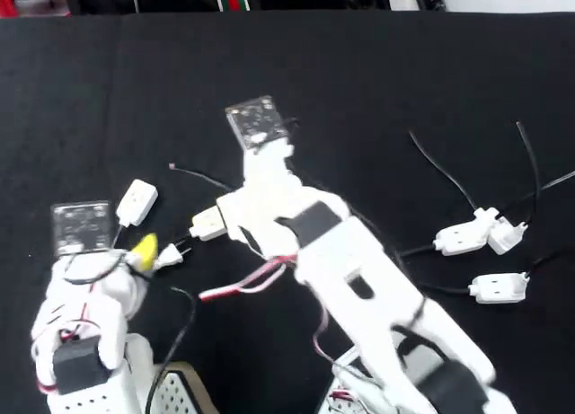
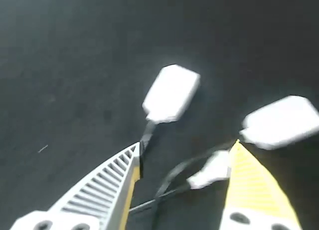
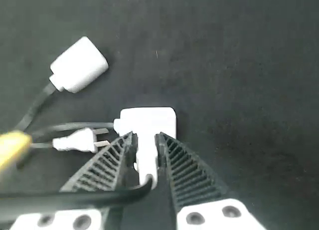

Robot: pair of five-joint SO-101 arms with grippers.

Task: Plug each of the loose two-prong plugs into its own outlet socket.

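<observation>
Sockets and a plug crowd between my two grippers on a black table.
My right gripper (image 3: 145,136) is clamped on a white plug above a white socket (image 3: 148,121), and a loose plug (image 3: 79,140) lies just beside it with its prongs pointing at it. My left gripper (image 2: 187,144) is spread wide with that plug between its fingers, close to the yellow finger (image 2: 249,180). A second socket (image 2: 172,93) rests just beyond on a black cord. Well apart to the right lie more white connectors (image 1: 463,239), two of them touching, with thin black wires. The table (image 1: 359,82) is plain black, and a strip of cluttered room shows behind its far edge.
</observation>
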